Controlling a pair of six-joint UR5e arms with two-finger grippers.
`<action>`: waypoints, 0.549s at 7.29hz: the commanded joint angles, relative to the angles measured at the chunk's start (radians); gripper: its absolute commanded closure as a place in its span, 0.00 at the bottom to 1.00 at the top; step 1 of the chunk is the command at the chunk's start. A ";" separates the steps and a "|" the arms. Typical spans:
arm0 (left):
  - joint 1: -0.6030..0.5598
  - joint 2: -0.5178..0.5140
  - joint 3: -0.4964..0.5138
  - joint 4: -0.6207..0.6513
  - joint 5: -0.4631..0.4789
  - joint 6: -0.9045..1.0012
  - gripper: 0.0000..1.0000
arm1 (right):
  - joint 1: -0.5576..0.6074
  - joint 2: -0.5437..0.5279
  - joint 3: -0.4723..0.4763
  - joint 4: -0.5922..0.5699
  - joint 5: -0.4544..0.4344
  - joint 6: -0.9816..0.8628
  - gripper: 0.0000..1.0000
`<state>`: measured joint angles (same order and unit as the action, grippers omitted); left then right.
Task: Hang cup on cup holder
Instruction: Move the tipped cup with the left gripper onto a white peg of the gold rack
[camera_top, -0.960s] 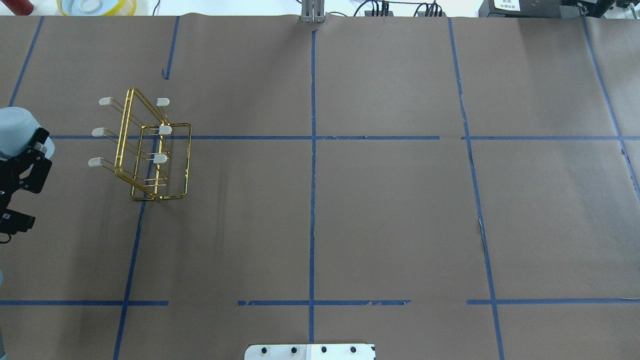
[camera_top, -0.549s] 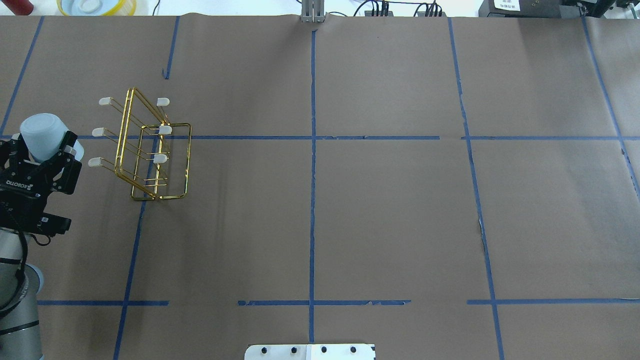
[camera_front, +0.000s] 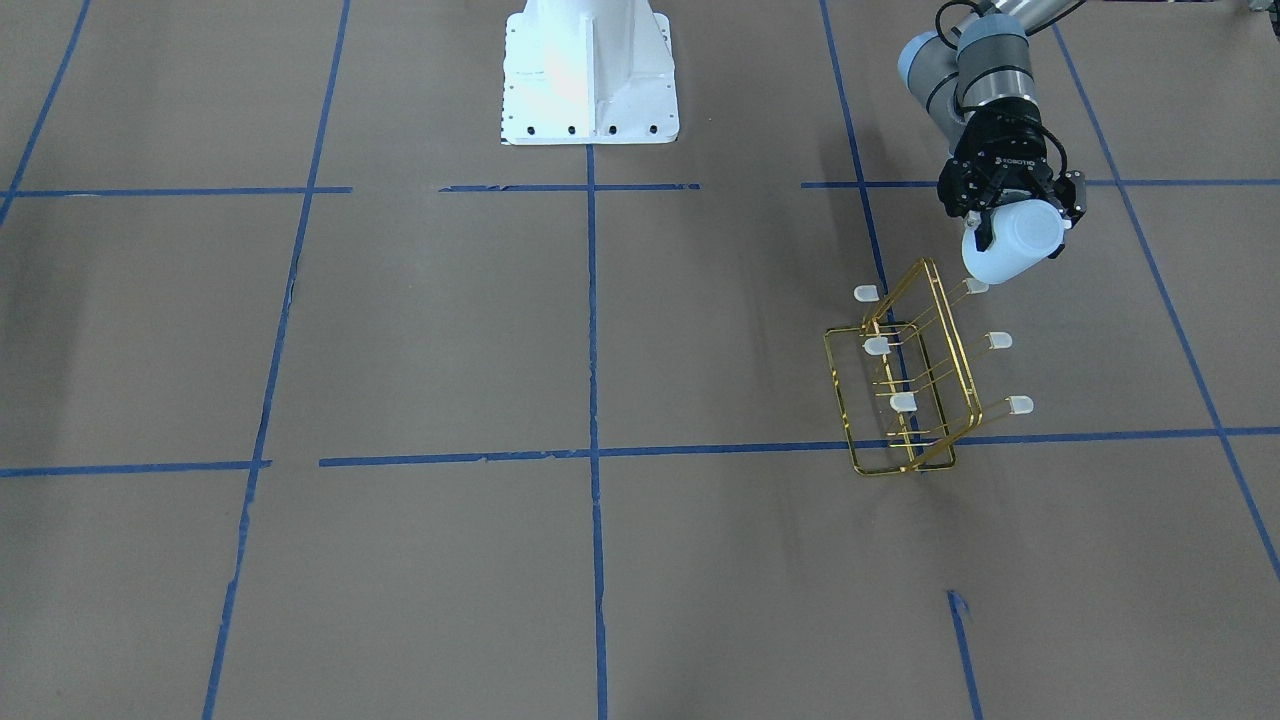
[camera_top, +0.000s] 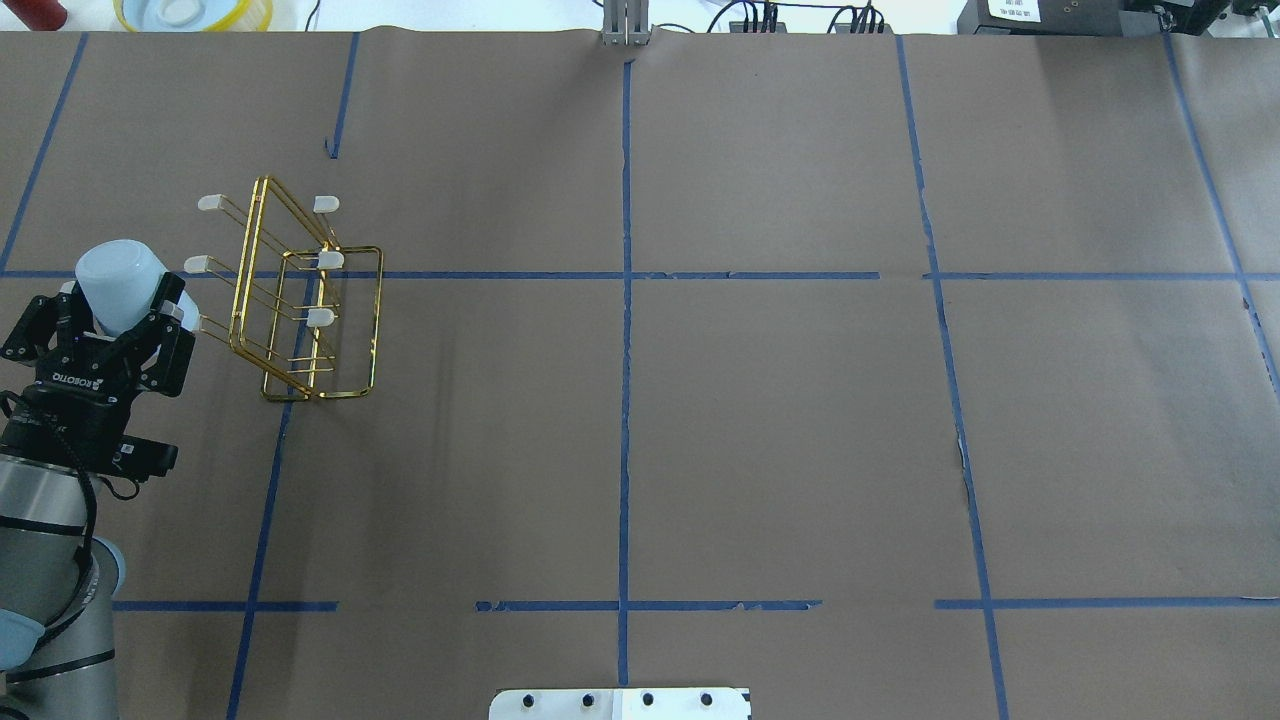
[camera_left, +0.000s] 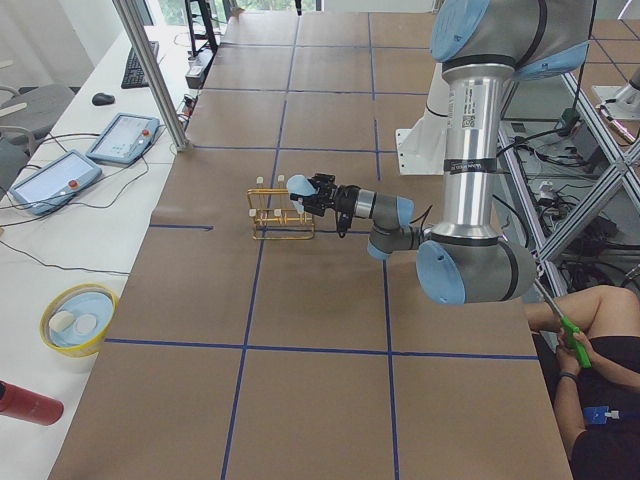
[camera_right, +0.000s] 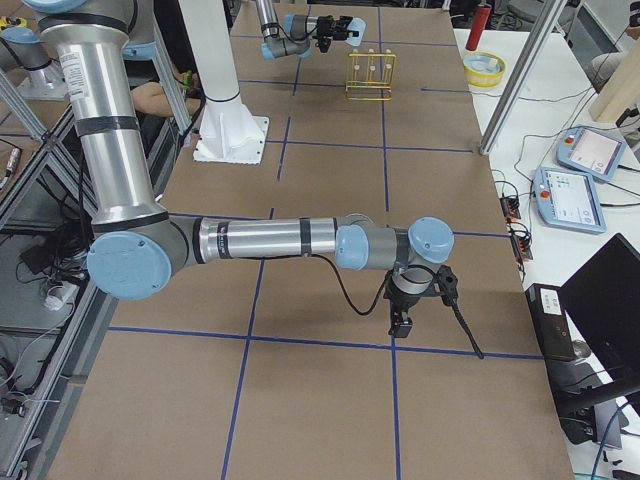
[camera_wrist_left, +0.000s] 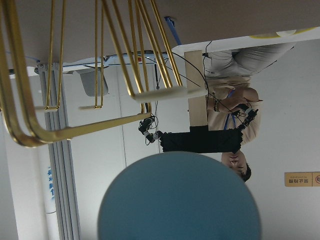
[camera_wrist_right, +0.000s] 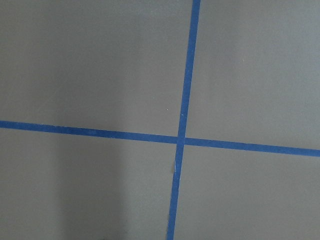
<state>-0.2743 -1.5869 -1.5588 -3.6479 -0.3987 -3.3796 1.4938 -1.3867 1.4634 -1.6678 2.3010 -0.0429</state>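
My left gripper (camera_top: 120, 308) is shut on the pale blue-white cup (camera_top: 118, 280) and holds it above the table, base up and tilted, just left of the gold wire cup holder (camera_top: 300, 300). In the front-facing view the cup (camera_front: 1012, 245) hangs over the nearest prong's white tip (camera_front: 977, 286); I cannot tell whether they touch. The left wrist view shows the cup's round base (camera_wrist_left: 179, 197) with the cup holder's wires (camera_wrist_left: 120, 65) close above it. My right gripper (camera_right: 400, 318) shows only in the exterior right view, low over the table far from the rack; it is open.
The robot's white base (camera_front: 590, 70) stands at the middle of the near table edge. A yellow bowl (camera_top: 193, 12) and a red object (camera_top: 38, 12) lie beyond the far left edge. An operator (camera_left: 590, 340) sits beside the table.
My left gripper has moved to the right with the cup, from the table's left edge up to the cup holder's left prongs. The cup holder has not moved.
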 joint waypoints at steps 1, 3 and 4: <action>0.001 -0.012 0.019 0.002 -0.002 -0.003 1.00 | 0.000 0.000 0.000 -0.001 0.000 0.000 0.00; 0.000 -0.012 0.026 0.005 -0.002 -0.004 1.00 | 0.000 0.000 0.000 0.000 0.000 0.000 0.00; -0.002 -0.012 0.029 0.005 -0.003 -0.006 1.00 | -0.001 0.000 0.000 0.000 0.000 0.000 0.00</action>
<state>-0.2745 -1.5979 -1.5347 -3.6440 -0.4007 -3.3838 1.4937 -1.3867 1.4634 -1.6676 2.3010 -0.0430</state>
